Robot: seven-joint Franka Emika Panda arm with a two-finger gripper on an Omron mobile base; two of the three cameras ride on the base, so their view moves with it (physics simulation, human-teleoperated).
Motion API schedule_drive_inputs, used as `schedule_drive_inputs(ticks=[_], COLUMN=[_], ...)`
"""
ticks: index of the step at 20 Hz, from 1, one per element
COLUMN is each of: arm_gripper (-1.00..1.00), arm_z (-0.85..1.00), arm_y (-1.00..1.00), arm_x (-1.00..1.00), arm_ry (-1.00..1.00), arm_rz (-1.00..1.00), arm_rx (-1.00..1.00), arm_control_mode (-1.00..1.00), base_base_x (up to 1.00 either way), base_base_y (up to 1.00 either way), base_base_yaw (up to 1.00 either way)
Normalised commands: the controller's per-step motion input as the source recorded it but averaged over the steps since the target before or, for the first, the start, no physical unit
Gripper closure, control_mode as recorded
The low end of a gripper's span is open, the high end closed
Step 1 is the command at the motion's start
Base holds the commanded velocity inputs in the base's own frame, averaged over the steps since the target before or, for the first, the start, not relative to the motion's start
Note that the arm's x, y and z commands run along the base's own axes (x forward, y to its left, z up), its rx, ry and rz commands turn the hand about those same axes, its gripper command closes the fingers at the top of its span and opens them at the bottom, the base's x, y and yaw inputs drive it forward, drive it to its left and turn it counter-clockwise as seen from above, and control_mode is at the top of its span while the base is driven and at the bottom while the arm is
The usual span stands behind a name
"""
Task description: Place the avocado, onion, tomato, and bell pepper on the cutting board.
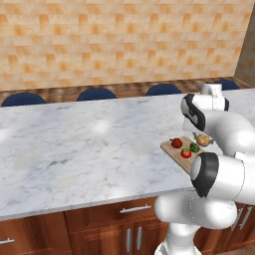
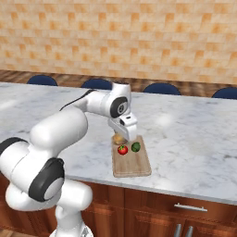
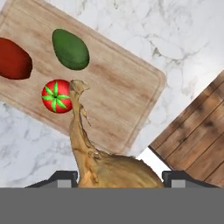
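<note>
Where the white, grey-veined marble worktop [image 1: 89, 149] runs long and smooth above brown wooden cabinet fronts [image 1: 99, 229] with metal handles, the cutting board [image 2: 134, 164] lies flat near its front edge, a light-brown rectangle with rounded corners, plain grain and a shallow groove around its rim. Beyond the far edge stand dark-blue rounded chair backs [image 1: 97, 93] before a tan brick-patterned wall [image 1: 124, 40]. On the board, the bell pepper [image 3: 14, 58] is a deep-red, glossy lump near one short end. Just beside it lies the avocado [image 3: 70, 49], a dark-green, slightly pear-shaped oval with a dull skin. The tomato [image 3: 57, 96] is a small bright-red ball with a green star-shaped calyx, resting close to the board's long edge and apart from the avocado. The onion [image 3: 111, 168] is a tan-yellow bulb with papery, streaked skin and a thin, crooked stem tip that reaches toward the tomato in the hand view. The gripper [image 3: 118, 177] has its jaws closed on the onion's bulb, holding it above the board.
</note>
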Motion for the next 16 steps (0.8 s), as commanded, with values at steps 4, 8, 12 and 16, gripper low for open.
schedule_drive_inputs(ticks=[4,8,12,16], arm_gripper=[1.0,1.0,1.0,1.0], arm_z=[-0.12,-0.33,-0.38,-0.39], arm_y=[-0.25,-0.05,0.0,-0.04], arm_x=[-0.01,-0.08,-0.01,0.0], arm_ry=[0.01,0.0,0.0,0.0], arm_rz=[-0.16,-0.1,-0.08,-0.08], arm_rx=[0.02,0.0,0.0,0.0], arm_control_mode=[-1.0,-1.0,-1.0,-1.0], base_base_x=[0.0,0.0,0.0,0.0], base_base_y=[0.0,0.0,0.0,0.0], base_base_yaw=[0.0,0.0,0.0,0.0])
